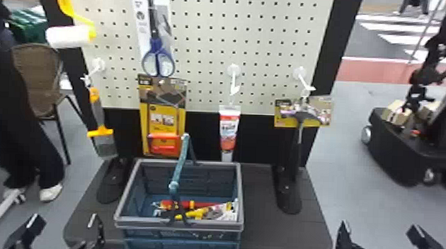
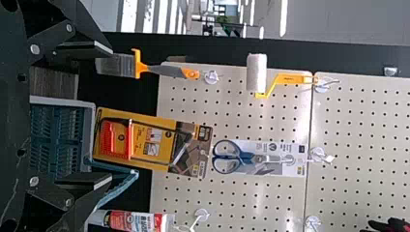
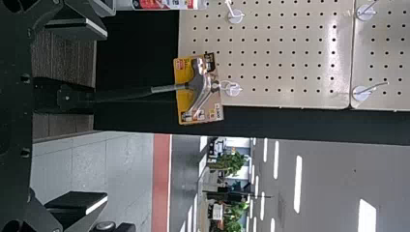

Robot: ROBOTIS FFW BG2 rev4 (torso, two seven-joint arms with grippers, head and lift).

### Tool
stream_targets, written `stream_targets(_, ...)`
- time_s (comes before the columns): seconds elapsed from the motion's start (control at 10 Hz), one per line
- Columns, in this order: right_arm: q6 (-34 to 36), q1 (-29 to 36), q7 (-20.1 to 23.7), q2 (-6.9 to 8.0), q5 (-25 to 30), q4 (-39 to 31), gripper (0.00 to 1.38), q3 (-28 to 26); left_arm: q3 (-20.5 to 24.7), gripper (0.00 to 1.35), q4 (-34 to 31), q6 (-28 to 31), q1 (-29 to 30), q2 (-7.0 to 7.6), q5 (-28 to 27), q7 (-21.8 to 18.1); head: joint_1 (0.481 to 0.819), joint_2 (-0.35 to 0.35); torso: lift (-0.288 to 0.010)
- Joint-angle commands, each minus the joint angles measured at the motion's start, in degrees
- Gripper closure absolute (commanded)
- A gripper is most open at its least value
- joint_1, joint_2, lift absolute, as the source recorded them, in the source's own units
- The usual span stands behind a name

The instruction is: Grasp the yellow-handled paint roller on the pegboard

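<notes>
Head view: paint roller, handle partly off-frame.

Left of the blue basket, the left gripper is matte black, with two flat, angular fingers edged in pale strips. Right of the basket, the right gripper is the same black. Round silver screws stud the finger brackets.

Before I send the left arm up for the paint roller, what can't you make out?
- Head view: the upper handle of the paint roller is cut off by the top edge.
- Head view: the tools in the basket are too blurred to identify.
- Head view: the left gripper is partly cut off by the bottom edge.
</notes>
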Motion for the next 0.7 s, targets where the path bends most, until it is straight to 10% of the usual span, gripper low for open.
stream_targets(0.0, 0.0, 0.0, 0.0, 0.0, -0.07, 0.0, 0.12, 0.06, 0.09, 0.37, -0.38, 0.36, -0.07, 0.0, 0.1, -0.15, 0.549, 0.0, -0.1)
stream_targets(0.3, -0.09, 0.12, 0.0, 0.0, -0.16, 0.0, 0.12, -0.03, 2.38, 0.37, -4.04, 5.28, -2.53, 0.09, 0.36, -2.7, 0.549, 0.0, -0.1)
stream_targets(0.6, -0.09, -0.12, 0.0, -0.18, -0.25, 0.28, 0.12, 0.06, 8.62, 0.37, -12.05, 22.15, -12.62, 0.0, 1.33, -10.17, 0.549, 0.0, -0.1)
